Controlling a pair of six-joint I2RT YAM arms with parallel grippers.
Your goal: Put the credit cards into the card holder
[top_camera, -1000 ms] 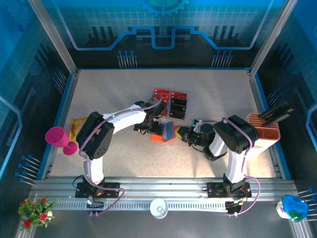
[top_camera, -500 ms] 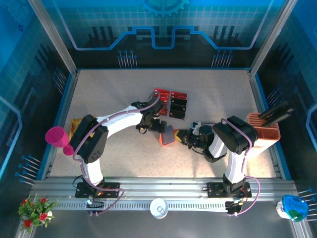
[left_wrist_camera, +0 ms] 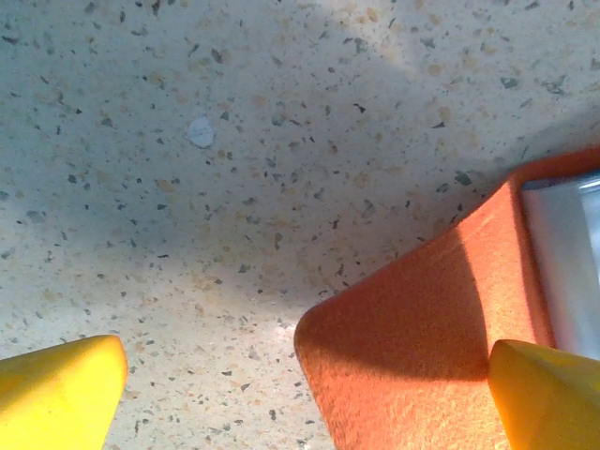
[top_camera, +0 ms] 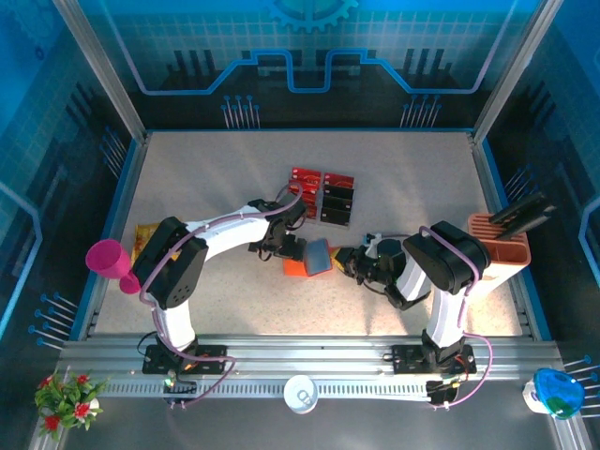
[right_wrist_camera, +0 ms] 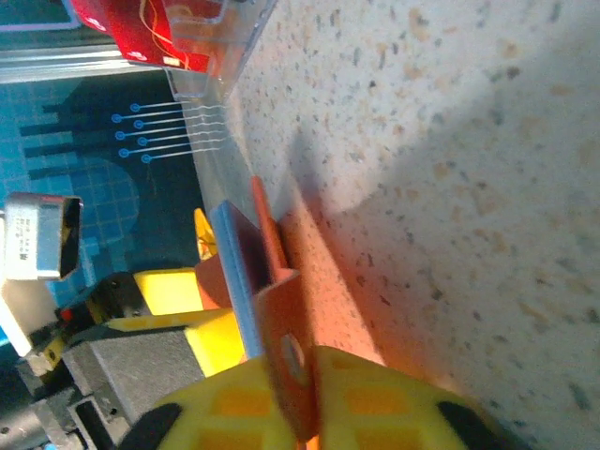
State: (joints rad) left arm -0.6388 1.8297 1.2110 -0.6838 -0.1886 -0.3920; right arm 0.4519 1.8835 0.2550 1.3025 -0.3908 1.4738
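The orange card holder [top_camera: 302, 265] lies part-open on the table, its grey inner pocket [top_camera: 319, 252] facing up. My right gripper [top_camera: 345, 257] comes in from the right and is shut on the holder's orange snap tab [right_wrist_camera: 292, 361], which is pinched between the yellow fingers [right_wrist_camera: 394, 394]. My left gripper [top_camera: 285, 247] stands open at the holder's left side, its fingertips [left_wrist_camera: 58, 392] wide apart and astride the holder's orange corner [left_wrist_camera: 403, 347]. Red and dark credit cards [top_camera: 324, 192] lie in a clear tray beyond the holder, and the red ones [right_wrist_camera: 141, 23] show again in the right wrist view.
A peach slotted stand [top_camera: 500, 246] with a dark item in it stands by the right wall. A pink cup [top_camera: 108, 259] and a yellow packet [top_camera: 146, 238] sit at the left edge. Bare table lies behind the tray and in front of the holder.
The card holder stood nearly upright half a second ago and now lies lower and more open. The left gripper has barely moved. The right gripper still pinches the tab.
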